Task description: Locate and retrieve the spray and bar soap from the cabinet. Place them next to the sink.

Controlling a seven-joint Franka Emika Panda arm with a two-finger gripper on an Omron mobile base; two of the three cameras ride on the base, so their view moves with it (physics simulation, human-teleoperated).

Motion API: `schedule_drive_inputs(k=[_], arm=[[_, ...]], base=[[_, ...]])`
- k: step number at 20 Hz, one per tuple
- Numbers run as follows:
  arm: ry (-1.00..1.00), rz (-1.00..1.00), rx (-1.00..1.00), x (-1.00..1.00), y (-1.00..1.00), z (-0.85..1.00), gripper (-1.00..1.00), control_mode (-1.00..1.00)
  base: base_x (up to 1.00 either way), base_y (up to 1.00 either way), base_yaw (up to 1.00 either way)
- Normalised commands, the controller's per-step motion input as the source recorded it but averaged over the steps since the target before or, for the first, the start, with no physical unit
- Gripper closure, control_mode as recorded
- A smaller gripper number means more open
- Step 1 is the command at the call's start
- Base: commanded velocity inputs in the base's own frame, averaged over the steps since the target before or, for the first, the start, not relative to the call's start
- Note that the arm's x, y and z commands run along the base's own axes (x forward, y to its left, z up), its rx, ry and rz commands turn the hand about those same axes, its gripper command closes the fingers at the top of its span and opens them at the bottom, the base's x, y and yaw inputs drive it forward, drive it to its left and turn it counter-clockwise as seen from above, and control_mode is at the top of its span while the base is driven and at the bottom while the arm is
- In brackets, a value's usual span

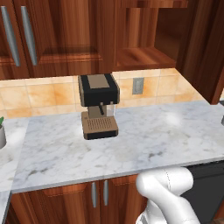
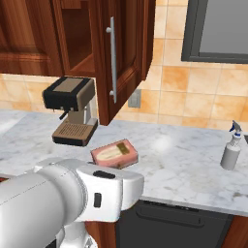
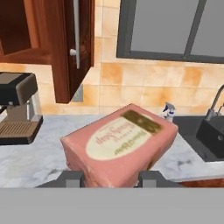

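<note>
In the hand view the pink bar soap (image 3: 120, 146) with its oval label sits tilted between my two dark fingertips (image 3: 72, 178), and my gripper (image 3: 111, 177) is shut on it. The right base view has the bar soap (image 2: 115, 153) held above the marble counter, just beyond my white forearm. The spray (image 2: 231, 147) stands upright on the counter at the right; from the hand it is the spray (image 3: 168, 111) peeking over the soap, beside the dark sink (image 3: 205, 133). The cabinet (image 1: 142, 54) stands open, its wooden shelf bare; its door (image 2: 121, 53) hangs open.
A black and tan coffee machine (image 1: 98, 105) stands on the marble counter (image 1: 166, 135) under the cabinet. A grey wall socket (image 1: 138, 85) is on the tiled wall. A window (image 3: 175, 28) sits above the sink, with a faucet (image 3: 215, 103). A potted plant (image 1: 2, 131) is at the left edge.
</note>
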Motion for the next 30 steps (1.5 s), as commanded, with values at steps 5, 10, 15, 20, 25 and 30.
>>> schedule_drive_inputs(k=[5, 10, 15, 20, 25, 30], arm=[[0.00, 0.04, 0.00, 0.32, -0.32, -0.21, 1.00, -1.00], [0.00, 0.03, 0.00, 0.27, -0.27, -0.20, 1.00, -1.00], [0.00, 0.02, 0.00, 0.27, -0.27, -0.23, 1.00, -1.00], [0.00, 0.02, 0.00, 0.25, -0.27, -0.24, 1.00, -1.00], [0.00, 0.01, 0.00, 0.26, -0.28, -0.24, 1.00, -1.00], [0.03, 0.00, 0.00, 0.31, -0.24, -0.25, 1.00, -1.00]], base=[[0.00, 0.00, 0.00], [0.00, 0.00, 0.00], [0.00, 0.00, 0.00], [0.00, 0.00, 0.00], [0.00, 0.00, 0.00], [0.00, 0.00, 0.00]])
